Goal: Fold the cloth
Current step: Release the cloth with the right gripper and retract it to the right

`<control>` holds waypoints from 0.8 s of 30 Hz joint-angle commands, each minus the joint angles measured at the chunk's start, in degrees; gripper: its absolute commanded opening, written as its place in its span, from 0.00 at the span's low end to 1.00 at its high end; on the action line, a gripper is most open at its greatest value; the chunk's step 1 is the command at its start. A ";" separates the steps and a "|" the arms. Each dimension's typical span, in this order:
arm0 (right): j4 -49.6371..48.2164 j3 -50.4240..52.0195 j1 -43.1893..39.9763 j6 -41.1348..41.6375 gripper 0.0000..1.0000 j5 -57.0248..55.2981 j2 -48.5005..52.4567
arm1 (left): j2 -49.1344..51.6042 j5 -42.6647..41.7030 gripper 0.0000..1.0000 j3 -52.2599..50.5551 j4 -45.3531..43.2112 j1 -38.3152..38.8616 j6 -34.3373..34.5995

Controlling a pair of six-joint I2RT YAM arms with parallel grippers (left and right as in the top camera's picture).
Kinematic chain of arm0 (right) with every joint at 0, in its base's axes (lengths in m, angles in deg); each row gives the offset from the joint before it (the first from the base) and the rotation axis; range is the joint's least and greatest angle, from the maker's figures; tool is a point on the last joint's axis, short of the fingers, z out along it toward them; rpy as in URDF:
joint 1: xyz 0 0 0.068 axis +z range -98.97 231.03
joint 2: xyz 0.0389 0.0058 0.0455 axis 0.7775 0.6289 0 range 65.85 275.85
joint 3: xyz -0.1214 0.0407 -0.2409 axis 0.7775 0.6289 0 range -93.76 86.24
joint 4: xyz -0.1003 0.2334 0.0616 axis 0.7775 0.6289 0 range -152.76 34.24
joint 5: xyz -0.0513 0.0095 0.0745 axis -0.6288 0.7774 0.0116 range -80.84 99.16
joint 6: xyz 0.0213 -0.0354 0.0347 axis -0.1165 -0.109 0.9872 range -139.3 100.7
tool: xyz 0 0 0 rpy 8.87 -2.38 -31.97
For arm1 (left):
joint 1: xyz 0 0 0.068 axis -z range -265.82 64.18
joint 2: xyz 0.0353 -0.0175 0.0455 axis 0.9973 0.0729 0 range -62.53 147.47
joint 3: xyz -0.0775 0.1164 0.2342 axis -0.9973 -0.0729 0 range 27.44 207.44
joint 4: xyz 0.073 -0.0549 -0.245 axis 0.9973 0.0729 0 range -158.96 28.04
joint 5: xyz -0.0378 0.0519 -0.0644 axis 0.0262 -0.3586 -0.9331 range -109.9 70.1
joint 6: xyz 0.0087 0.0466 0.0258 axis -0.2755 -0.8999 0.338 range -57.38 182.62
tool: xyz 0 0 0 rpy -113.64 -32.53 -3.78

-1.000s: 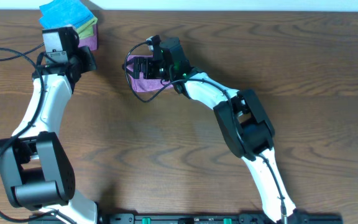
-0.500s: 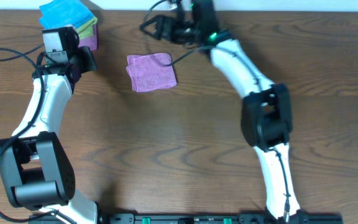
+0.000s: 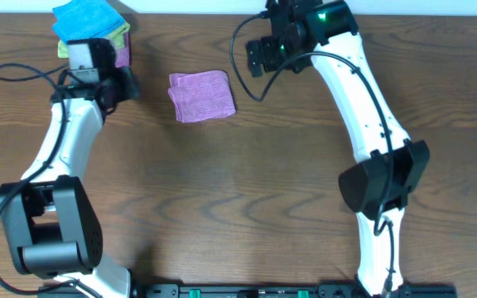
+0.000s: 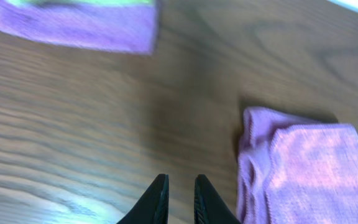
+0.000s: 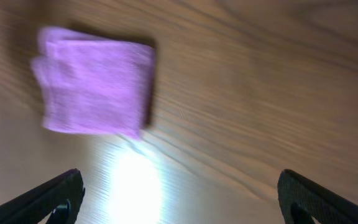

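Lilac cloth (image 3: 202, 96) lies folded small on the desk (image 3: 247, 190), between the arms, nothing touching it. Right gripper (image 5: 179, 186) hangs just beside it, spread wide and empty. Fold looks done to me. Left gripper (image 4: 180, 190) is nearly closed and empty, moving away from the stack of folded cloths (image 3: 98, 25), clear of the work.

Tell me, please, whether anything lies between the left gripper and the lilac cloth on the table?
Nothing visible does. In the left wrist view, only bare wood of the table separates the left gripper from the cloth. The stack of folded cloths sits farther off on the other side, out of that path.
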 commanded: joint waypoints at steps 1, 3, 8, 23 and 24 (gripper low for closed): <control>3.82 -1.05 1.70 -2.75 0.97 -12.41 -4.28 | -1.38 -1.03 0.16 -0.48 2.01 2.23 -1.66; 7.48 -0.46 2.38 -3.10 0.94 -15.34 -7.21 | -1.38 -1.09 0.13 -0.48 3.89 3.06 -1.62; 6.75 10.64 2.32 -3.17 0.93 -17.11 -21.18 | -1.38 -5.88 0.12 -0.48 7.23 3.32 -1.55; -7.45 73.40 0.76 -2.82 0.99 -15.91 -78.38 | -1.05 -2.71 0.17 -2.71 4.90 8.96 2.10; -8.07 75.08 0.79 -2.62 0.99 -15.10 -80.02 | -0.79 -2.64 0.20 -3.32 3.91 8.72 2.34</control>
